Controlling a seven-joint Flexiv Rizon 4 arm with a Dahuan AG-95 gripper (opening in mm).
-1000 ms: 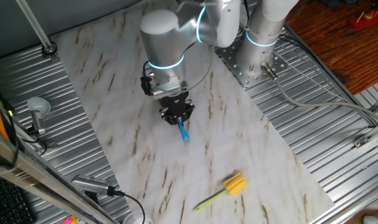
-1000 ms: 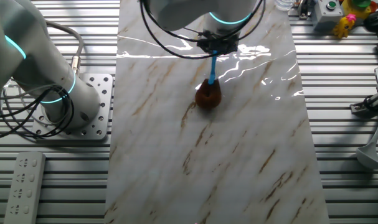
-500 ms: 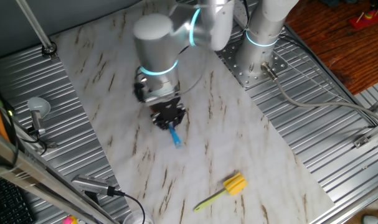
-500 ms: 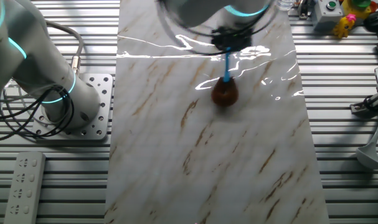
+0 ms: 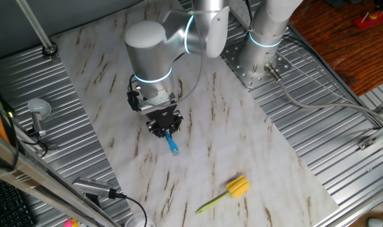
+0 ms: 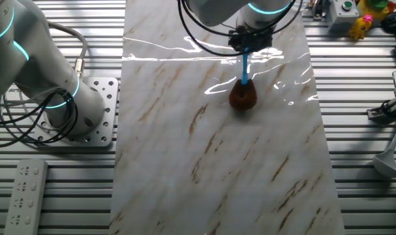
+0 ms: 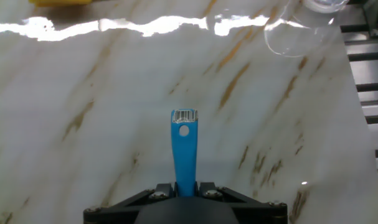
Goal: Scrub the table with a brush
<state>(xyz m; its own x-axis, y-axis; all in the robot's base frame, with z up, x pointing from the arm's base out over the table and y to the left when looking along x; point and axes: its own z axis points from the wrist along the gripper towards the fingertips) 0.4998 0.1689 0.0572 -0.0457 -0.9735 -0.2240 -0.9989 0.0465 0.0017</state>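
Observation:
My gripper (image 5: 164, 123) is shut on the brush. It also shows in the other fixed view (image 6: 248, 44) and in the hand view (image 7: 185, 188). The brush's light-blue handle (image 7: 184, 149) sticks out between the jaws. In the other fixed view its brown bristle head (image 6: 243, 96) presses on the table (image 6: 204, 163), right of the middle. In one fixed view only the blue handle (image 5: 173, 144) shows below the gripper, over the table (image 5: 235, 139); the head is hidden there.
A yellow-headed brush (image 5: 228, 192) lies on the table towards its near edge; its head edge shows in the hand view (image 7: 58, 2). Ribbed metal panels (image 5: 330, 126) flank the table. A second arm's base (image 6: 60, 98) stands at one side. A power strip lies on the ribs.
The gripper and brush have slid across the table: leftward in one fixed view, rightward in the other. The bristle head stays down on the surface.

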